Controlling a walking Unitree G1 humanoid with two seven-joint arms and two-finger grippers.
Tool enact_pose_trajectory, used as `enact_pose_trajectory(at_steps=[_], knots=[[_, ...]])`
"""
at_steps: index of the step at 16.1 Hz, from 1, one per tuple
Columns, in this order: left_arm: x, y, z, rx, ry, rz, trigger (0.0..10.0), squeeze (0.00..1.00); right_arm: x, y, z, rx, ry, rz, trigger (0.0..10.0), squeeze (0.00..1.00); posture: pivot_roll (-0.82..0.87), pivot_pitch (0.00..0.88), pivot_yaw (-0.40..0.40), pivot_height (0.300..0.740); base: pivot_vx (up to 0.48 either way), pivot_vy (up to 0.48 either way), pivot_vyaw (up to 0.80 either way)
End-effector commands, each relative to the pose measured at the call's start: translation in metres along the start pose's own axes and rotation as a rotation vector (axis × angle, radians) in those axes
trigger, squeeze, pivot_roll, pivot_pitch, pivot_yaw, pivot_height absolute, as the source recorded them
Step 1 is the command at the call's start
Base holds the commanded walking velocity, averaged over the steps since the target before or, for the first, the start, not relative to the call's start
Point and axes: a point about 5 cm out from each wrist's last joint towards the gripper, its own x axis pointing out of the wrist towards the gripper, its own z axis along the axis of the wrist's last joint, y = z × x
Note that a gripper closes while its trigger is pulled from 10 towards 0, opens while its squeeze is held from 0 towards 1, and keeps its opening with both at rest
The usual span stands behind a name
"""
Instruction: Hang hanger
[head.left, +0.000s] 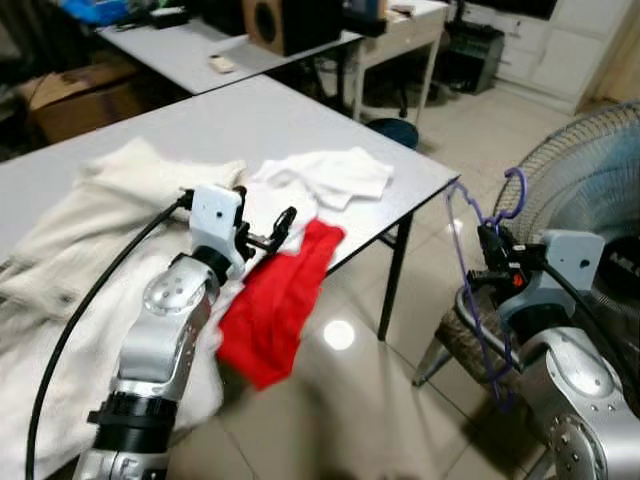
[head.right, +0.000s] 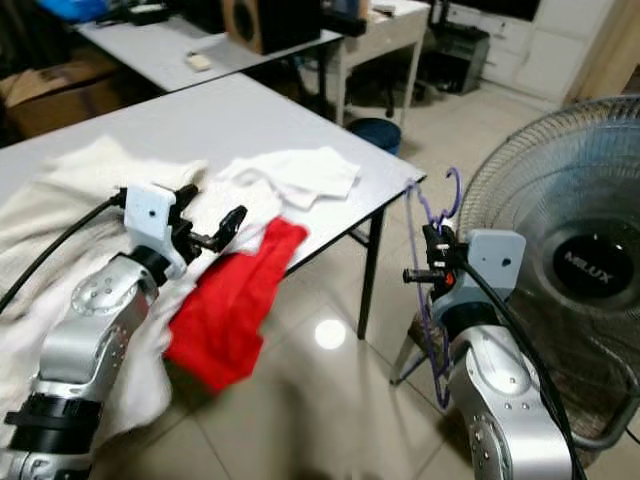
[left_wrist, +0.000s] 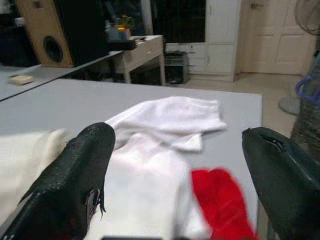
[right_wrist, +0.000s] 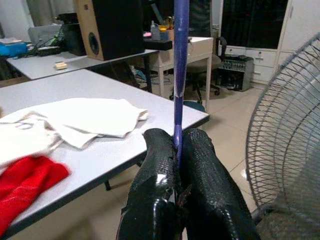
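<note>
A purple wire hanger (head.left: 470, 250) is held upright in the air beside the table's right corner, its hook (head.left: 512, 190) at the top. My right gripper (head.left: 487, 262) is shut on its thin shaft (right_wrist: 180, 70); the two black fingers (right_wrist: 160, 165) press together around it. My left gripper (head.left: 275, 228) hovers open over the clothes on the grey table (head.left: 250, 120), with its fingers (left_wrist: 80, 170) wide apart and nothing between them. Below it lie a white garment (head.left: 325, 178) and a red garment (head.left: 285, 300) that droops over the table edge.
A cream cloth (head.left: 80, 240) covers the table's left side. A large standing fan (head.right: 570, 250) is close on the right, beside the hanger. A second table with a speaker (head.left: 285, 20) and a white desk (head.left: 405, 30) stand behind. Tiled floor (head.left: 340, 400) lies below.
</note>
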Motion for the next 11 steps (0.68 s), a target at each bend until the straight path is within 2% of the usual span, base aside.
enact_pose_trajectory(at_steps=[1,4,5,6,7,9,11], knots=[[0.003,-0.004,0.001,0.005,-0.003,-0.011,10.0,0.07,0.001,0.000,0.005,-0.006,-0.026,0.012,10.0,0.00,-0.18,0.000,0.021,0.740,0.360,0.000,0.00],[0.003,-0.001,0.002,0.012,-0.007,-0.009,10.0,0.06,-0.001,0.002,0.004,-0.006,-0.030,0.023,10.0,0.00,-0.18,0.000,0.033,0.740,0.363,0.000,0.00],[0.000,-0.004,0.005,-0.047,-0.037,-0.090,10.0,0.05,-0.003,0.005,0.009,-0.013,-0.053,0.079,10.0,0.00,-0.19,0.000,0.035,0.740,0.000,0.000,0.00],[-0.007,-0.007,0.008,-0.113,-0.043,-0.217,10.0,0.07,-0.003,0.009,0.014,-0.001,-0.068,0.141,10.0,0.00,-0.19,0.000,0.034,0.740,0.000,0.000,0.00],[-0.014,-0.008,0.009,-0.141,-0.020,-0.329,10.0,0.05,-0.004,0.011,0.018,0.016,-0.076,0.192,10.0,0.00,-0.19,0.000,0.033,0.740,0.000,0.000,0.00],[-0.035,-0.007,0.002,-0.091,0.115,-0.571,10.0,0.00,-0.005,0.014,0.022,0.010,-0.076,0.277,10.0,0.00,-0.19,0.000,0.028,0.740,0.000,0.000,0.00],[-0.049,0.008,-0.002,-0.028,0.235,-0.680,10.0,0.00,-0.006,0.015,0.024,-0.021,-0.066,0.364,10.0,0.00,-0.18,0.000,0.021,0.740,0.000,0.000,0.00]])
